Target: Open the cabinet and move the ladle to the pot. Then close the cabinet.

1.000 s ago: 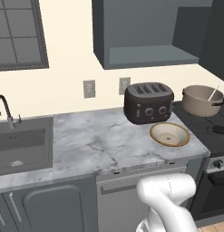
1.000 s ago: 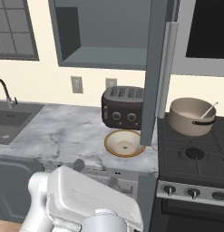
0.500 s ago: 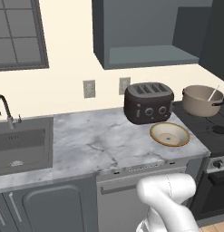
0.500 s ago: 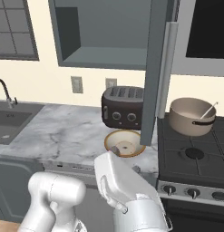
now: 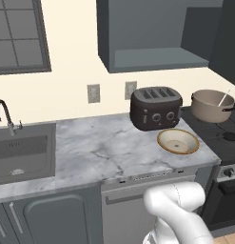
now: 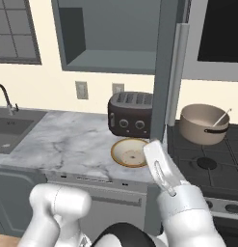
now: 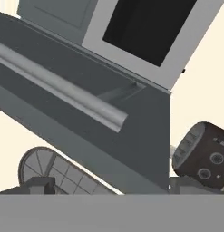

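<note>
With the ladle (image 6: pixel 220 117) in the pot (image 6: pixel 204 124), I must close the cabinet (image 6: pixel 167 72) door (stiff, light); jaws open, I would push beside its bar handle (image 7: pixel 59 85)

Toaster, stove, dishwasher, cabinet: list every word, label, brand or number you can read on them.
No readable text anywhere.
Toaster: round knobs on its front, no lettering.
Stove: knobs, no legible marks.
Dishwasher: small dark marks along its top edge, too small to read.
Cabinet door and handle: plain.
</note>
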